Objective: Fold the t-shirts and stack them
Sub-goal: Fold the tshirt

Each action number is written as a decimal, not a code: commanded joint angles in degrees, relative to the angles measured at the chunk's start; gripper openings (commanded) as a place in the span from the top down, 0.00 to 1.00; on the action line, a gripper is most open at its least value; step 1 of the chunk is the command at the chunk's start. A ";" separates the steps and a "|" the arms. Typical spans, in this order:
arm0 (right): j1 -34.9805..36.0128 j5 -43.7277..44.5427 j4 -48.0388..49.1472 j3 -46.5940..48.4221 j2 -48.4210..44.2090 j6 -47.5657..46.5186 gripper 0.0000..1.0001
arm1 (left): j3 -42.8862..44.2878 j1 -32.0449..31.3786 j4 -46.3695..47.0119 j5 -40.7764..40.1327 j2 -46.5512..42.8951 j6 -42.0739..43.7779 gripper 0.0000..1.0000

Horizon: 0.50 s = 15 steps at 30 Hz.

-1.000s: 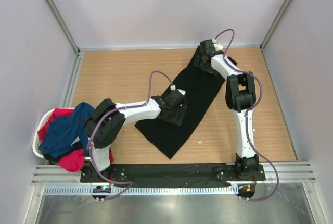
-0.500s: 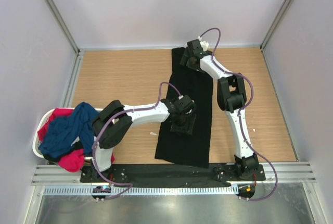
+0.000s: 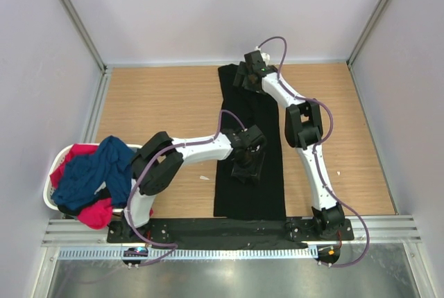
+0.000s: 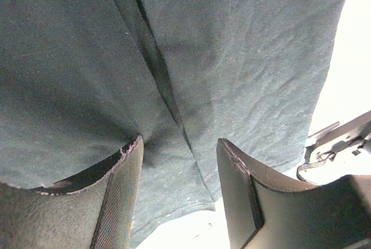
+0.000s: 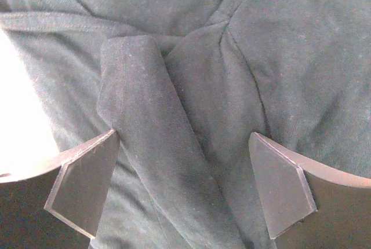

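The black t-shirt point(image 3: 268, 190) lies folded into a long narrow strip running from the far middle of the table to its near edge. My left gripper point(image 3: 248, 168) sits on the middle of the strip; in the left wrist view the gripper point(image 4: 179, 145) is half open with the cloth point(image 4: 232, 40) creased beneath it. My right gripper point(image 3: 244, 76) is at the strip's far end; in the right wrist view it point(image 5: 182, 139) is open and straddles a raised fold near the collar point(image 5: 139, 87). The navy t-shirt point(image 3: 90, 173) and the red-pink t-shirt point(image 3: 97, 213) are heaped in the basket.
The white laundry basket point(image 3: 48, 197) stands at the near left, beside the left arm's base. A small white scrap point(image 3: 203, 177) lies on the wood left of the strip. Metal frame rails border the table on the left, right and near sides.
The black strip has swung from a diagonal to lie straight from far to near. My right gripper moved left along the far edge; my left gripper moved right and nearer.
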 commanded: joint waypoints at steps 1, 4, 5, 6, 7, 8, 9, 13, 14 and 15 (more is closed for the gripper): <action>0.43 -8.28 -3.07 4.78 2.00 -2.09 0.00 | 2.88 -0.13 -7.94 -2.04 1.33 0.95 0.44; 0.52 -13.48 -5.45 9.88 -2.81 -4.19 0.00 | 7.98 3.20 -10.85 -4.25 -1.92 1.91 0.42; 0.43 -15.32 -5.19 9.89 -4.75 -4.55 0.00 | 9.21 4.61 -11.20 -4.17 -2.71 2.09 0.41; 0.43 -16.03 -3.45 9.10 -7.56 -5.85 0.00 | 12.18 8.11 -11.64 -3.90 -4.11 2.27 0.41; 0.34 -16.73 -1.87 7.88 -12.63 -6.74 0.00 | 13.26 9.88 -11.38 -2.86 -4.65 2.27 0.40; 0.34 -17.00 0.32 3.52 -15.73 -7.70 0.00 | 14.31 11.90 -10.77 -1.72 -5.17 2.01 0.40; 0.34 -16.66 4.70 1.04 -18.28 -8.84 0.01 | 14.93 15.84 -8.24 -0.49 -5.88 1.75 0.39; -0.09 -11.39 4.49 -0.32 -22.44 -11.49 0.00 | 15.03 24.56 2.31 6.63 -5.54 -3.34 0.42; -1.05 -10.86 3.87 1.08 -21.57 -11.23 0.00 | 15.20 25.88 4.42 8.21 -4.92 -4.14 0.45; -1.41 -10.85 3.60 1.27 -20.86 -10.79 0.00 | 15.64 27.81 7.83 8.92 -4.13 -4.75 0.47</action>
